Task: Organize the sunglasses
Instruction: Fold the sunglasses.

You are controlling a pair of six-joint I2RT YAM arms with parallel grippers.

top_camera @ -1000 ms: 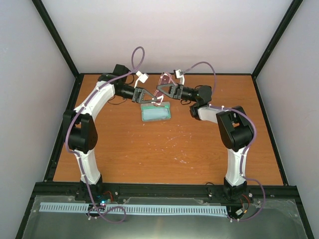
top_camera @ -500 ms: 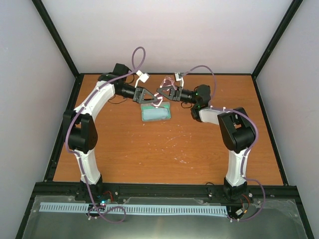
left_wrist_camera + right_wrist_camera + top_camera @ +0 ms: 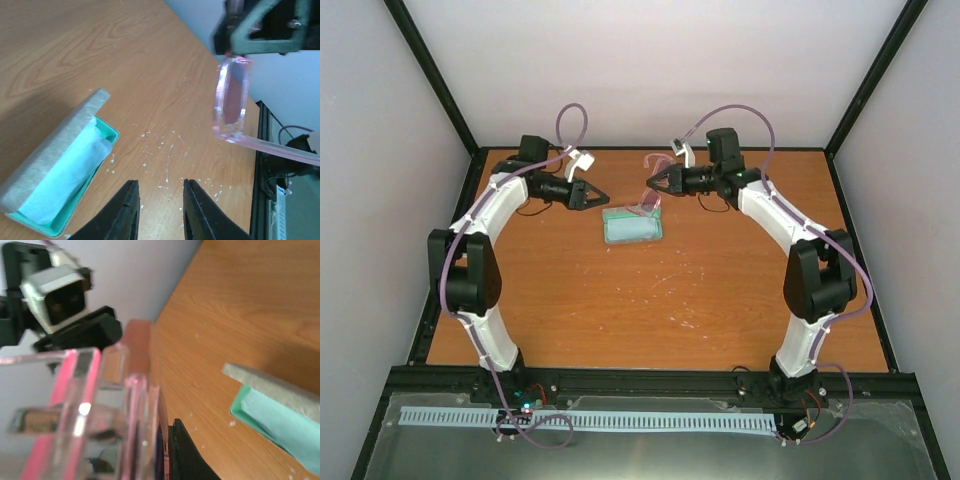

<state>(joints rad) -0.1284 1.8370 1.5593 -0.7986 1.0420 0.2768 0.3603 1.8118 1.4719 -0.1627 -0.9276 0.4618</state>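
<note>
Hovering empty with jaws narrowly parted, the left gripper (image 3: 605, 197) waits beside the open case (image 3: 632, 226), while the sunglasses (image 3: 231, 95) hang above its rear edge, clamped in the right gripper (image 3: 649, 185), so placing seems underway, next needing a descent into that case.

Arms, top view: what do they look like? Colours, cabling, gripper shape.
Both the left arm and right arm have white link shells with black joints. A purple cable loops along each. The left gripper and right gripper are black and triangular, with a white camera box behind each.
</note>
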